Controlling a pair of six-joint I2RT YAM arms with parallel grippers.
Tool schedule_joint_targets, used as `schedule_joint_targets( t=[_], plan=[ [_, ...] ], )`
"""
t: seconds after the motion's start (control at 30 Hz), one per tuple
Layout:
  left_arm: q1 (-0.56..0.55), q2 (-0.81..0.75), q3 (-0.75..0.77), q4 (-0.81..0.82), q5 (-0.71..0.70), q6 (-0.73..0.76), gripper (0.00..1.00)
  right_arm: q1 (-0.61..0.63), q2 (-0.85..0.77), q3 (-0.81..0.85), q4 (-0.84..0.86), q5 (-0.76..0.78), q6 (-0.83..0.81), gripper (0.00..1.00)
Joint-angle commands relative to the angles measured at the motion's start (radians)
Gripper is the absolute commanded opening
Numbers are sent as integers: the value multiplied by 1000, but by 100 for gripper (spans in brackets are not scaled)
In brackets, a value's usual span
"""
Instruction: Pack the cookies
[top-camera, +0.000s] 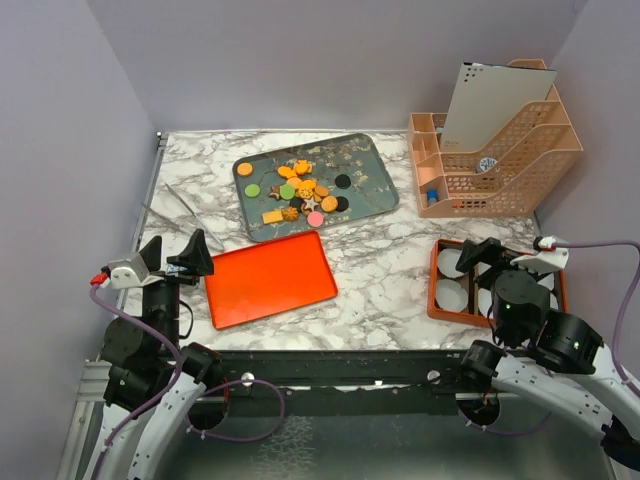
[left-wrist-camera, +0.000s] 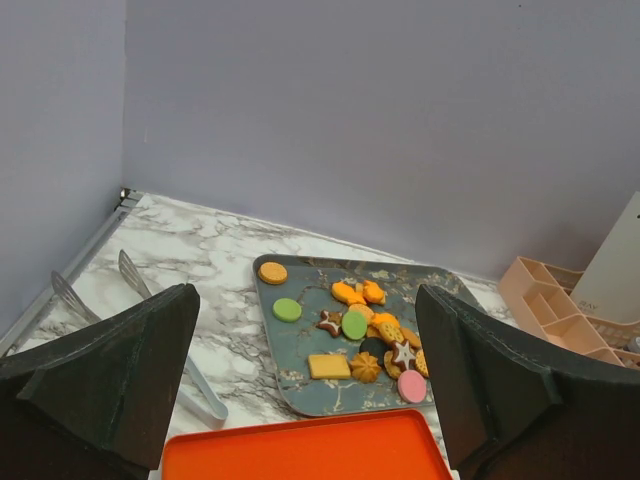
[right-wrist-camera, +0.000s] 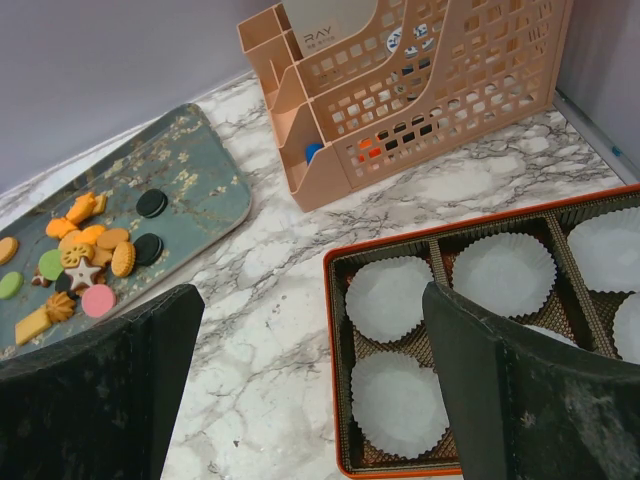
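Far left, the left gripper (top-camera: 176, 256) hovers over the near-left corner of the marble table (top-camera: 390, 265), its 2 fingers spread wide with nothing between them. Metal tongs (top-camera: 172, 203) lie just beyond it, near the left wall. Beside the gripper sits a flat orange tray (top-camera: 268, 280), bare. Just behind that is a blue-grey floral tray (top-camera: 372, 190), and the cookies (top-camera: 300, 192) are clustered at its middle: orange, green, pink, black, 1 yellow square. Open marble runs on to the right. A peach mesh organiser (top-camera: 500, 165) fills the far-right corner. In front of it is an orange-rimmed box (right-wrist-camera: 336, 370) of white paper cups (right-wrist-camera: 388, 298), and the right gripper (right-wrist-camera: 310, 310) hangs above it, fingers wide, empty. Purple walls close 3 sides.
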Motion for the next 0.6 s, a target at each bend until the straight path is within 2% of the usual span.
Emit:
schedule_joint_targets(
  t=[0.0,0.33,0.57],
  plan=[
    [-4,-10,-8,13,-28,7,99,4,6,10,-12,24,17,100],
    [-4,-21,-2,-7,-10,3,99,4,40,-23,84,-56,-62,100],
    [-4,-21,10,-21,47,-15,99,4,212,-16,207,-185,-181,100]
  ],
)
